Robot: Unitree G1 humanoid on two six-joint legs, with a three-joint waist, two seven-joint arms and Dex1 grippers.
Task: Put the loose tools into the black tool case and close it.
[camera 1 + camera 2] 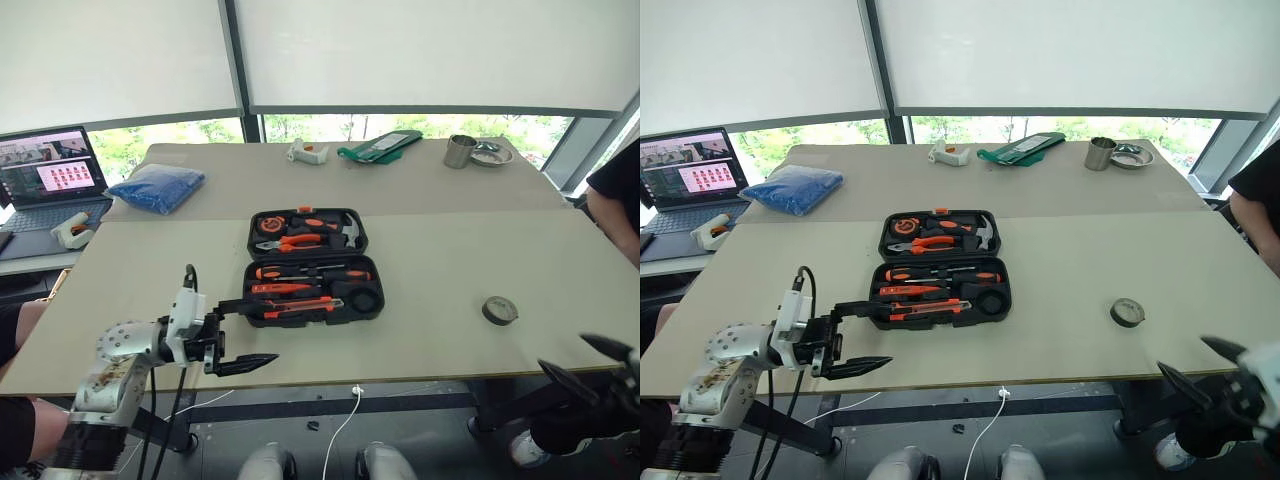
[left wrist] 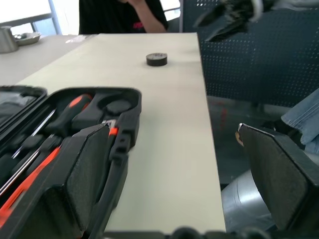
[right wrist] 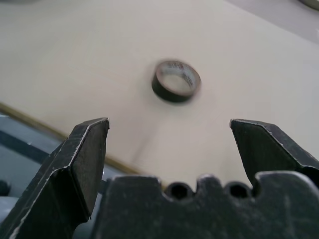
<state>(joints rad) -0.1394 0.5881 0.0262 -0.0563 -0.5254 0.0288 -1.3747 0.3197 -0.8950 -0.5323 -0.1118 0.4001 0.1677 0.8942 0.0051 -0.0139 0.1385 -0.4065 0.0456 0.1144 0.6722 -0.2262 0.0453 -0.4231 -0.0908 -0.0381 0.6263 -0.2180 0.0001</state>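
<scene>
The black tool case [image 1: 372, 300] lies open in the middle of the table. Black-and-orange screwdrivers [image 1: 300, 272] and a utility knife [image 1: 300, 306] rest in its near half. A small dark tape roll [image 1: 500, 310] lies loose on the table to the right of the case. My left gripper [image 1: 268, 330] is open and points right, just off the case's near-left corner [image 2: 124, 99], with nothing between its fingers. My right gripper [image 1: 562, 352] is open at the table's near-right edge and faces the tape roll [image 3: 175, 81] from a short way off.
The case's far half holds pliers, a hammer and a tape measure [image 1: 268, 224]. A blue bag [image 1: 155, 187] and a laptop [image 1: 50, 175] sit at the far left. A metal cup [image 1: 459, 151], a bowl [image 1: 491, 154] and a green item [image 1: 380, 147] stand at the back. A person [image 1: 615, 190] is at the right edge.
</scene>
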